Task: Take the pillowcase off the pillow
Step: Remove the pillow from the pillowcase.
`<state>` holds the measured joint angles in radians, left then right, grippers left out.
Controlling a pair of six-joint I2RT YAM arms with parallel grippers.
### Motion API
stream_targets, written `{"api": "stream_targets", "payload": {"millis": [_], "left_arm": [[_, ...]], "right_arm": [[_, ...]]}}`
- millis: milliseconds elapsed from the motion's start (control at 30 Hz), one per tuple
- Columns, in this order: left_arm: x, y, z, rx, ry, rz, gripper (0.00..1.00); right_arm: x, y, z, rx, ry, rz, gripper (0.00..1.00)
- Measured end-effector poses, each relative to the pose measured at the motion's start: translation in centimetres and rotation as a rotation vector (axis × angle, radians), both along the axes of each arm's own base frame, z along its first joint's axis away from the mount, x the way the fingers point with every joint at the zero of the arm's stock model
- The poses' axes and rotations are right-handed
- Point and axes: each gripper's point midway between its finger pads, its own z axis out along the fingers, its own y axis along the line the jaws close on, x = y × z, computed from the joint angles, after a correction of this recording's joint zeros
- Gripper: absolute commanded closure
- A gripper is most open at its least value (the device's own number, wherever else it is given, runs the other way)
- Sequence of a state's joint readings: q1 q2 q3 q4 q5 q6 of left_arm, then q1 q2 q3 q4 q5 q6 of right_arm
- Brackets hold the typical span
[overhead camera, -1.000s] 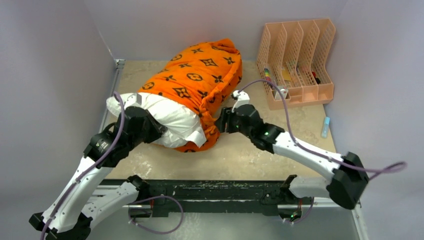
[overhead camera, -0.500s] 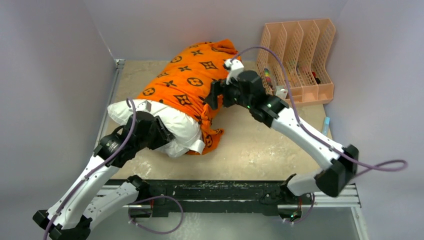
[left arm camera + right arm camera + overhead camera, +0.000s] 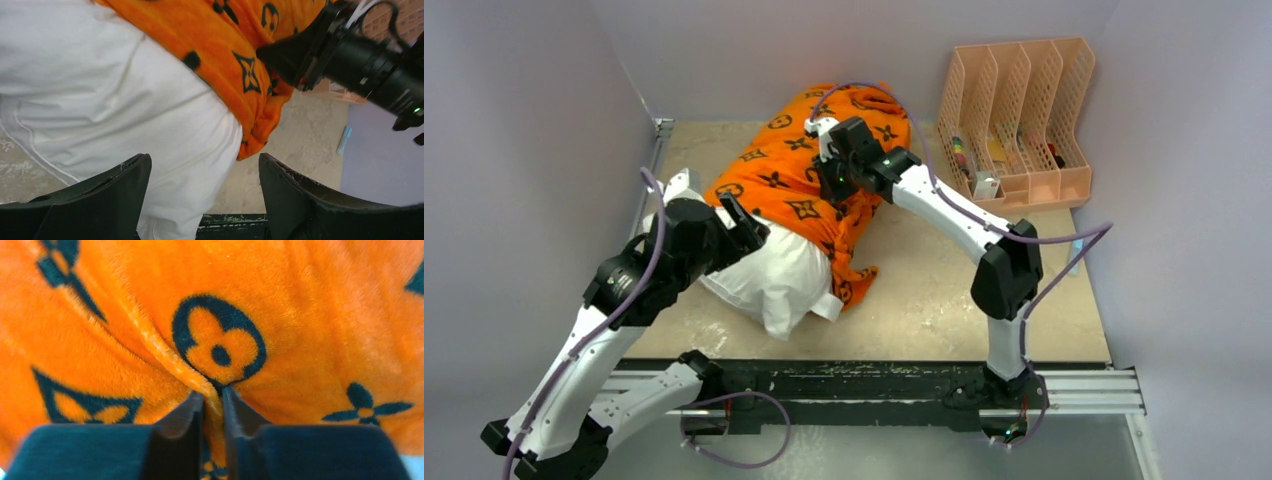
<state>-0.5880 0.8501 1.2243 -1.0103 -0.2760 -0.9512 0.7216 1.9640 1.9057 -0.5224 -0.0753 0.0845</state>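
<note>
The pillow (image 3: 779, 280) lies left of the peach file rack (image 3: 1024, 110), with its bare white end pointing away from the rack. The pillowcase (image 3: 809, 185) covers the half nearer the rack. The right gripper (image 3: 212, 397) is pressed together on a raised fold of orange plush, pinching it on top of the bundle. The left gripper (image 3: 203, 165) is spread wide at the end farthest from the rack, facing white cloth with nothing clamped.

To do this step well, the left jaws should probably close on white cloth only, clear of the orange hem, and anchor it. The right should then draw the cover toward the rack, along the pillow's length. The pinched fold looks thin, so a slow, steady pull seems safer against slipping.
</note>
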Motion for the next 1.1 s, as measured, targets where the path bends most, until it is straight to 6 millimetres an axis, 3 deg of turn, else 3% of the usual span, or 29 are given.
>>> {"api": "stream_targets", "payload": {"millis": [33, 133, 267, 333, 400, 467, 500, 533, 600, 667, 800, 900, 1000, 1100], "left_arm": [[0.2, 0.2, 0.8, -0.002, -0.023, 0.012, 0.21], [0.6, 1.4, 2.3, 0.017, -0.064, 0.066, 0.2], [1.2, 2.8, 1.7, 0.102, -0.043, 0.128, 0.18], [1.9, 2.9, 0.6, 0.158, -0.003, 0.146, 0.18], [2.7, 2.9, -0.6, 0.205, 0.032, 0.157, 0.18], [3.5, 2.8, -2.3, 0.25, 0.07, 0.167, 0.18], [3.5, 2.8, -2.9, 0.263, 0.084, 0.168, 0.18], [3.5, 2.9, -3.5, 0.277, 0.097, 0.169, 0.18], [3.6, 3.2, -3.5, 0.282, 0.095, 0.179, 0.17], [3.7, 3.4, -3.3, 0.279, 0.085, 0.192, 0.17], [3.9, 3.5, -2.7, 0.266, 0.059, 0.204, 0.17], [3.7, 4.1, -1.8, 0.255, 0.027, 0.222, 0.17], [3.6, 4.5, -0.8, 0.248, 0.002, 0.237, 0.17], [3.5, 4.9, 0.0, 0.247, -0.021, 0.257, 0.17]], "right_arm": [[-0.3, -0.6, -0.8, -0.021, 0.015, -0.018, 1.0], [-2.3, -2.9, -1.7, -0.036, 0.023, -0.078, 1.0], [-6.5, -5.9, -0.5, 0.032, -0.002, -0.164, 1.0], [-9.3, -6.0, 0.3, 0.061, -0.02, -0.191, 1.0], [-12.4, -4.4, 0.7, 0.081, -0.037, -0.179, 1.0], [-15.7, -2.1, 0.8, 0.112, -0.031, -0.129, 0.81], [-17.4, -0.9, 0.6, 0.131, -0.019, -0.091, 0.64], [-19.1, 0.2, 0.5, 0.147, -0.001, -0.053, 0.54], [-21.6, 1.5, 0.5, 0.163, 0.027, 0.014, 0.41], [-22.6, 1.9, 1.3, 0.167, 0.02, 0.053, 0.28], [-20.8, 0.7, 5.9, 0.203, -0.098, 0.017, 0.15], [-17.6, -2.3, 11.1, 0.228, -0.244, -0.087, 0.1], [-12.0, -7.6, 14.8, 0.212, -0.325, -0.278, 0.02], [-6.6, -14.3, 14.2, 0.124, -0.343, -0.49, 0.01]]}}
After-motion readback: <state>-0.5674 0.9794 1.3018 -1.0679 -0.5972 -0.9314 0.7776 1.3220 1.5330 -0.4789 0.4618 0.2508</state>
